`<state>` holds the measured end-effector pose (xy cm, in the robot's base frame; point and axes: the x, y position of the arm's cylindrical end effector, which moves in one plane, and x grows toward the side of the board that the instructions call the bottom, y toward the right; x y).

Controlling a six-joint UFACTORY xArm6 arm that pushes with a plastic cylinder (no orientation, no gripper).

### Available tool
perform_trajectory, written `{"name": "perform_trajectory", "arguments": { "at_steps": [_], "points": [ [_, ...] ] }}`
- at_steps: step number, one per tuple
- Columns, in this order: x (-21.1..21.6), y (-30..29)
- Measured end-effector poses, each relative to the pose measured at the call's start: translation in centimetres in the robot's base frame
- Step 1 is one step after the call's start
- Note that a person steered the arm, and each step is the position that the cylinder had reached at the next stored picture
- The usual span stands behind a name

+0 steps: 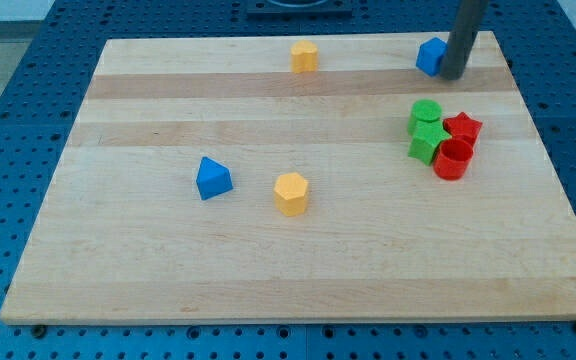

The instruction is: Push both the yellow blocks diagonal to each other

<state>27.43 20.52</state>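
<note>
One yellow block [305, 56] sits near the board's top edge, slightly right of centre. A second yellow block [291, 193], hexagonal, lies lower down near the board's middle. My tip [453, 74] is at the top right, touching the right side of a blue block [430, 56]. The tip is far to the right of both yellow blocks.
A blue triangular block [212, 178] lies left of the lower yellow block. At the right is a tight cluster: a green cylinder [426, 113], a green star [428, 142], a red star [462, 128] and a red cylinder [453, 160]. The wooden board [168, 270] rests on a blue pegboard.
</note>
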Motion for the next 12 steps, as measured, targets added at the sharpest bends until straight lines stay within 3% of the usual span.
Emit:
{"name": "perform_trajectory", "arguments": {
  "at_steps": [1, 2, 4, 5, 6, 7, 8, 9, 10, 11, 12],
  "points": [
    [1.9, -3.0],
    [2.5, -12.4],
    [2.5, -17.5],
    [-0.2, -24.5],
    [-3.0, -22.8],
    [-1.3, -12.5],
    [-1.0, -11.2],
    [-0.7, -14.7],
    [1.6, -15.5],
    [10.5, -16.8],
    [21.2, -12.1]
  ]
}}
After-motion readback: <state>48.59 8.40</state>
